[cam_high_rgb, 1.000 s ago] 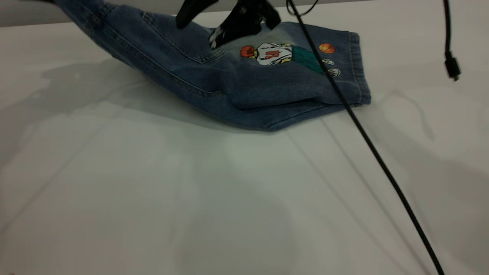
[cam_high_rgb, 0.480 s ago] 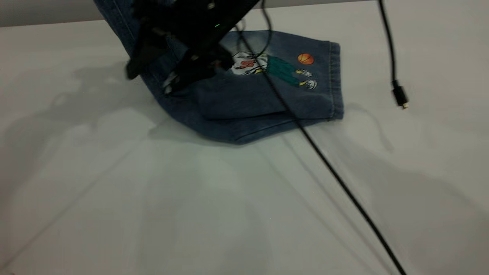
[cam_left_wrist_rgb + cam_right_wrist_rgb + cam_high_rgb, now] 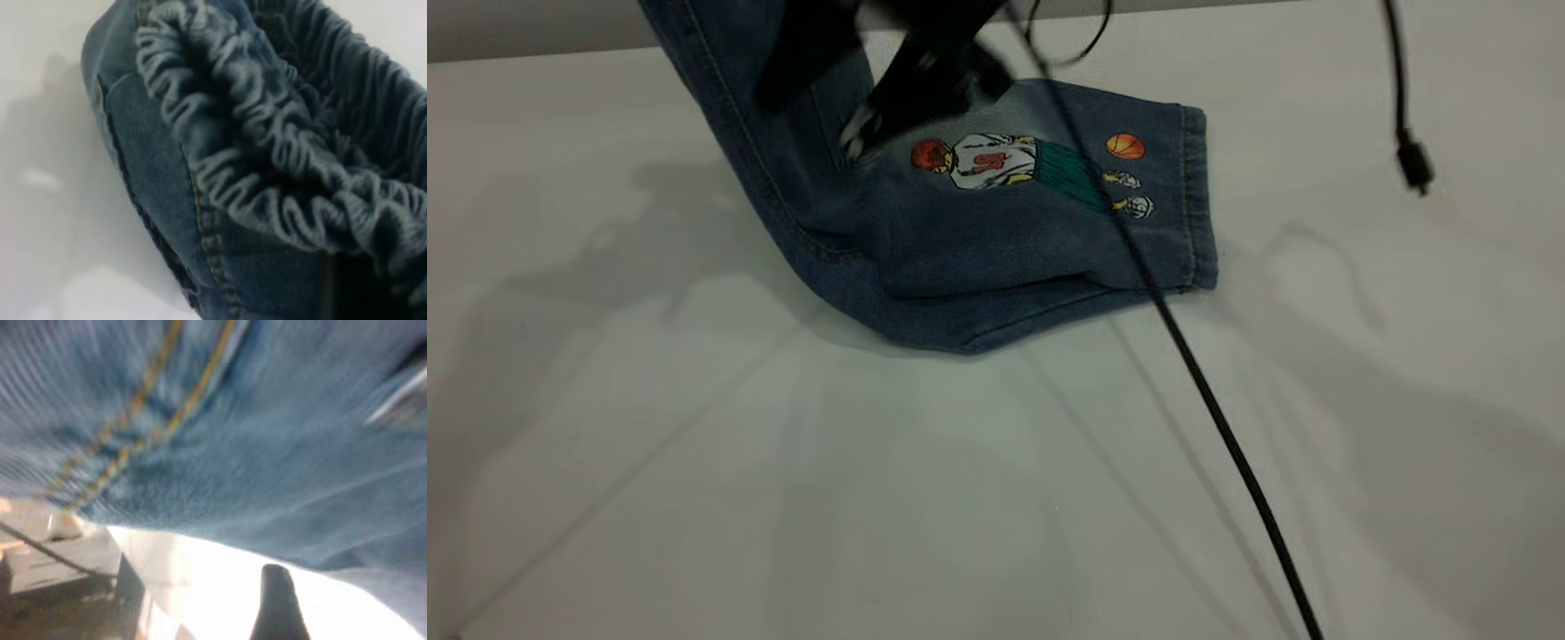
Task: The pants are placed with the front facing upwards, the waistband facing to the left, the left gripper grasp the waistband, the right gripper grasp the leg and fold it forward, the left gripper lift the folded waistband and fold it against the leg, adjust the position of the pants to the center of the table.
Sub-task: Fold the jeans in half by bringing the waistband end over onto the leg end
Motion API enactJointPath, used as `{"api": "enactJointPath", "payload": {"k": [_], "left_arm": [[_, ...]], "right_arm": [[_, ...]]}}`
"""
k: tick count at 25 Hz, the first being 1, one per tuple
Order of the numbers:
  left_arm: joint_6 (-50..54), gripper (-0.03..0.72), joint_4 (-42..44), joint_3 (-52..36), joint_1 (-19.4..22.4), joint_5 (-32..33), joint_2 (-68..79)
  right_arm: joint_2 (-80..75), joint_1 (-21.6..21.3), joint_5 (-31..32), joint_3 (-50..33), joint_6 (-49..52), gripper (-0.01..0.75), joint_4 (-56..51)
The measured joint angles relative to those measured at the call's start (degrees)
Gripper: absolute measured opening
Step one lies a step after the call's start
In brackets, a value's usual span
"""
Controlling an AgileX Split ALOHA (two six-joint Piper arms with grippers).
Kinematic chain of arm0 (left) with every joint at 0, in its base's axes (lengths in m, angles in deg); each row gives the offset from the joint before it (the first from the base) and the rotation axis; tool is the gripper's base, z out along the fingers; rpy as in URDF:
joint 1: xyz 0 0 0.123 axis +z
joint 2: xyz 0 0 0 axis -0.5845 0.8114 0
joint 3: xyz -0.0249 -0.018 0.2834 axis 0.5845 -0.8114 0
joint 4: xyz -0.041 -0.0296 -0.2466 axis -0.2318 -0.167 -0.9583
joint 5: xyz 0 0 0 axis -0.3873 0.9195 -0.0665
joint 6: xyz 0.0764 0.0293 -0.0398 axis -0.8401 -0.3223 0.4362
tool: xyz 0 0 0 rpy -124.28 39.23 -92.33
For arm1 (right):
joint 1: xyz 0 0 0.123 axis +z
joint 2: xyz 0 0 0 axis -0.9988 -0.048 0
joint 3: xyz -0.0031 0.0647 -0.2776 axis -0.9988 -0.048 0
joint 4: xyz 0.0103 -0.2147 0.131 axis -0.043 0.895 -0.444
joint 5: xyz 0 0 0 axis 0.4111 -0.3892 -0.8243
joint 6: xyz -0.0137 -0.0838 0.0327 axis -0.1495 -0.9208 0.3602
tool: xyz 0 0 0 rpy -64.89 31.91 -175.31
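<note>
The pants (image 3: 996,240) lie folded on the table (image 3: 871,489), the leg (image 3: 1049,222) flat with its cartoon print up. Their waist end rises steeply out of the exterior view at the top left. In the left wrist view the ruched waistband (image 3: 267,153) fills the picture right at my left gripper (image 3: 353,280), which is shut on it. My right gripper (image 3: 811,123) hovers blurred over the raised denim beside the print, open. In the right wrist view one finger (image 3: 277,600) shows below the denim and holds nothing.
A black cable (image 3: 1209,400) runs from the right gripper across the leg and down to the front right of the table. A loose plug (image 3: 1412,164) dangles at the far right. Shadows of the arms fall on the table's left.
The waist end has been lifted higher and swung right, so the cloth stands steeper. The pants slid left and toward the front. The right gripper moved left, dipped, then rose a little.
</note>
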Motion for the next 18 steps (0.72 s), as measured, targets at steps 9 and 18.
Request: {"api": "enactJointPath", "payload": {"k": [9,18], "left_arm": [[0.1,0.162,0.1,0.1,-0.2,1.6,-3.3],[0.1,0.162,-0.3,0.1,-0.2,1.7,-5.7]], "right_arm": [[-1.1,-3.9,-3.5,-0.1,4.0,0.413,14.3],[-5.6,-2.0,-4.7,-0.2,8.3,0.413,20.7]]}}
